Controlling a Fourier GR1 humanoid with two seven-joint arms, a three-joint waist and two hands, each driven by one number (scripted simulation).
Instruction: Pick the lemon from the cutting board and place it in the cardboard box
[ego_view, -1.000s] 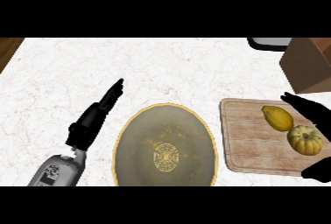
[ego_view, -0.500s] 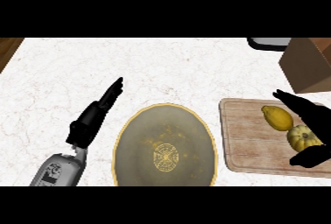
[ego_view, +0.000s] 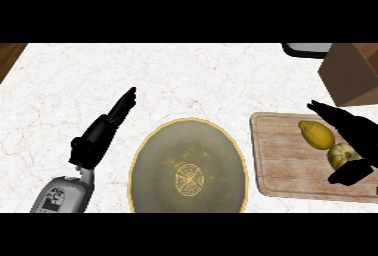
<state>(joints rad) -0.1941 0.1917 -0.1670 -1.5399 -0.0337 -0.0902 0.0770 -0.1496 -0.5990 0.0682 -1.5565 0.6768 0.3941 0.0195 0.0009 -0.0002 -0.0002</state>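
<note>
Yellow oval lemon (ego_view: 317, 134) on rectangular wooden cutting board (ego_view: 284, 165), upper right part. R hand (ego_view: 353, 134) over board's right edge, fingers spread open beside lemon, partly covering a ribbed yellowish fruit (ego_view: 342, 155). Brown cardboard box (ego_view: 352, 74) beyond board, bare counter between. L hand (ego_view: 103, 131) well left of board, fingers straight.

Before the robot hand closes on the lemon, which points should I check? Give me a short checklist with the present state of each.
1. Lemon lies on the cutting board: ok.
2. Right robot hand is open, beside the lemon: ok.
3. Fingers are around the lemon only: not ok, the hand covers part of the small squash next to it.
4. Cardboard box is in view, past the board: ok.
5. Box opening is free: cannot tell.
6. Left robot hand is away, left of the plate: ok.
</note>
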